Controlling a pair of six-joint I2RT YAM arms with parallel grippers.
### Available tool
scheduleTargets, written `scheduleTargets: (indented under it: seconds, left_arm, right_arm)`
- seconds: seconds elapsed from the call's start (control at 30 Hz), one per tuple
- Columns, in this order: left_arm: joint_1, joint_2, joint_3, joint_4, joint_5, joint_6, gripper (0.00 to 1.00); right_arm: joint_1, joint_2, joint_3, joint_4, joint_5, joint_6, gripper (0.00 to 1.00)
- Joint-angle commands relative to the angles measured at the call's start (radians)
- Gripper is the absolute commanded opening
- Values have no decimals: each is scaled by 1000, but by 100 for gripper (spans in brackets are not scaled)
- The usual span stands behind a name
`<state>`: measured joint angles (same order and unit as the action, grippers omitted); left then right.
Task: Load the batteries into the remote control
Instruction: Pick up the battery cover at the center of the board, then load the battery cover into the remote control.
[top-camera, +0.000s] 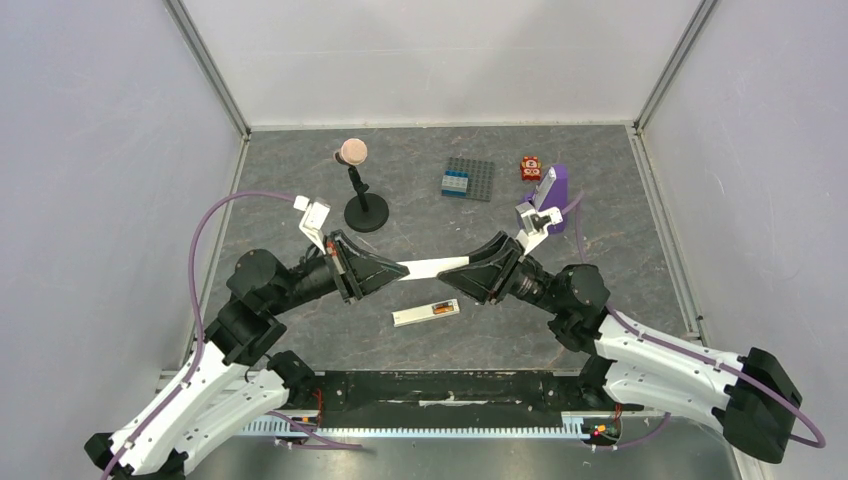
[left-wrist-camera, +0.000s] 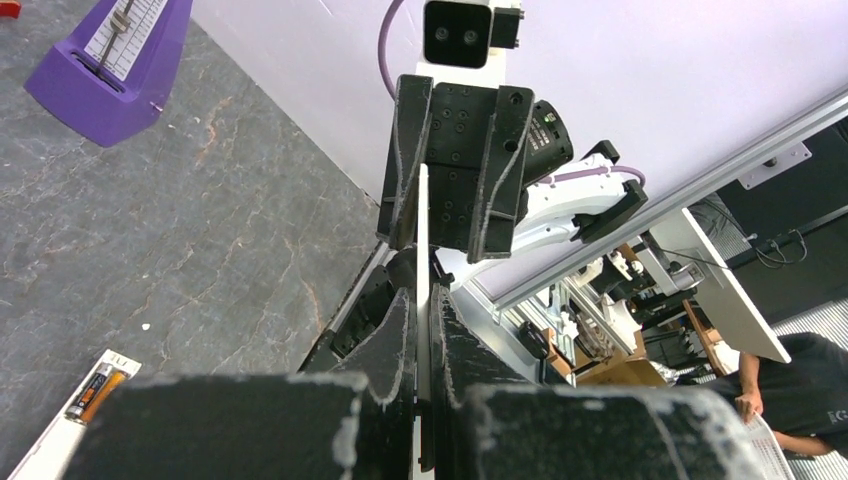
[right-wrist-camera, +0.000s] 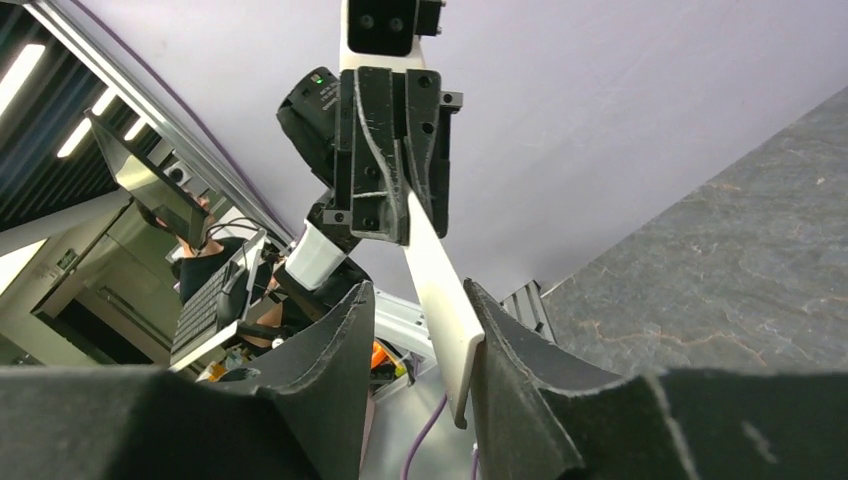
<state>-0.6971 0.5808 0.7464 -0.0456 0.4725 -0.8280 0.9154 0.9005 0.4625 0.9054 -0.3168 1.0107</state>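
left gripper (top-camera: 396, 271): clamped tight on one end of a white strip (top-camera: 428, 267)
right gripper (top-camera: 447, 279): fingers apart, the strip's other end against one finger
remote control (top-camera: 424, 314): lay flat just base-side of both fingertips, batteries (top-camera: 442, 308) in its recess

I see the desk (top-camera: 280, 170) as a grey, stone-veined surface. Closest to the near edge, the remote control (top-camera: 418, 315) lies flat and slightly slanted. The batteries (top-camera: 443, 309) sit in its recess at the right end, one of them orange. Farther back on the left stands a black round-based stand (top-camera: 366, 212) topped by a pinkish ball (top-camera: 353, 151). To its right lies a grey studded baseplate (top-camera: 472, 176) carrying blue bricks (top-camera: 455, 186). Then comes a small red object (top-camera: 530, 167), and just beside it a purple metronome (top-camera: 553, 190) stands upright.
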Motion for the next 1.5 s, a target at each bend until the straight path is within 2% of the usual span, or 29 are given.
scheduleTargets:
  seconds: [0.0, 0.33, 0.43, 0.53, 0.57, 0.6, 0.63, 0.67, 0.7, 0.8, 0.9, 1.03, 1.13, 1.47]
  left_arm:
    - [-1, -14, 14, -26, -6, -12, 2]
    - [-2, -3, 56, -123, 23, 67, 2]
    - [-2, 4, 59, -119, 25, 67, 2]
    - [-2, 7, 58, -118, 23, 66, 3]
    - [-2, 8, 61, -126, 26, 72, 9]
    - [-3, 8, 66, -140, 27, 83, 23]
    - [-1, 5, 79, -168, 19, 104, 43]
    - [-2, 3, 97, -222, -11, 128, 52]
    - [-2, -1, 125, -292, -51, 158, 59]
    - [-2, -9, 195, -492, -242, 215, 69]
    - [-2, -13, 215, -627, -416, 218, 71]
    - [-2, -1, 168, -710, -557, 157, 71]
    - [-2, 19, 109, -738, -616, 78, 70]
    - [-2, -16, -149, -638, -555, -118, 69]
  right_arm:
    - [-12, 16, 42, -1, -9, 16, 39]
    - [-29, 26, 60, -69, -61, 2, 32]
    - [-29, 37, 59, -75, -85, 7, 20]
    - [-30, 40, 60, -84, -96, 9, 3]
    - [-30, 39, 64, -107, -95, -1, 0]
    - [-32, 38, 68, -127, -92, -18, 0]
    - [-34, 36, 68, -163, -87, -38, 0]
    - [-40, 34, 66, -209, -83, -70, 0]
    - [-49, 34, 59, -249, -77, -93, 0]
    - [-106, 34, 7, -339, -95, -135, 0]
    - [-142, 67, 16, -483, -122, -188, 0]
    - [-153, 192, 89, -702, -139, -266, 0]
    - [-161, 272, 78, -707, -182, -258, 0]
    - [-175, 407, 70, -587, -224, -212, 0]
